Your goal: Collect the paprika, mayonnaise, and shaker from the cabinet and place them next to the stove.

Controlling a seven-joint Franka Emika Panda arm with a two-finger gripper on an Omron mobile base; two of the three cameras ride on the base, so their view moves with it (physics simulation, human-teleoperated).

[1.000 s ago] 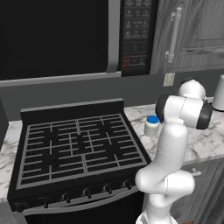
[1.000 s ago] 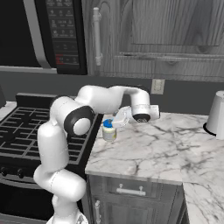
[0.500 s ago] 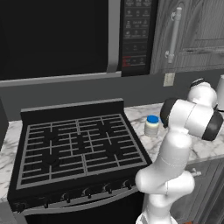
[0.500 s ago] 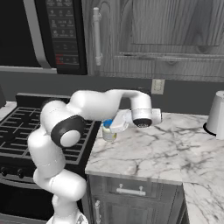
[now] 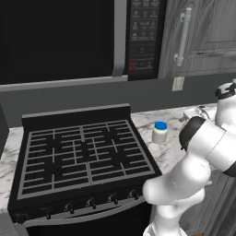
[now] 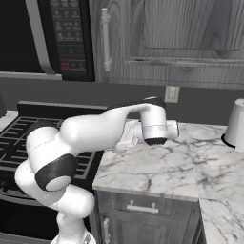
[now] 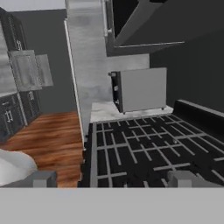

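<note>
The mayonnaise [image 5: 160, 132], a cream jar with a blue lid, stands upright on the marble counter [image 5: 175, 152] just right of the stove [image 5: 83, 154]. My gripper [image 6: 125, 139] hovers low over that counter edge and points toward the stove. In the hand view the gripper [image 7: 112, 179] is open: its fingertips [image 7: 43, 178] stand wide apart with nothing between them, looking across the black stove grates [image 7: 144, 144]. My arm covers the jar in the right base view. The grey wood-grain cabinet [image 6: 167, 28] hangs above the counter, door shut. The paprika and the shaker are out of view.
A black microwave [image 5: 69, 37] hangs over the stove. A white kettle-like vessel [image 6: 237, 126] stands at the counter's far right, and grey drawers [image 6: 143, 207] sit below. Beyond the stove's far side, the hand view shows a grey box [image 7: 140, 89] and wooden floor [image 7: 48, 135].
My elbow has swung rightward and lower while the hand stays over the counter beside the stove. The jaws stay open. The mayonnaise has not moved.
</note>
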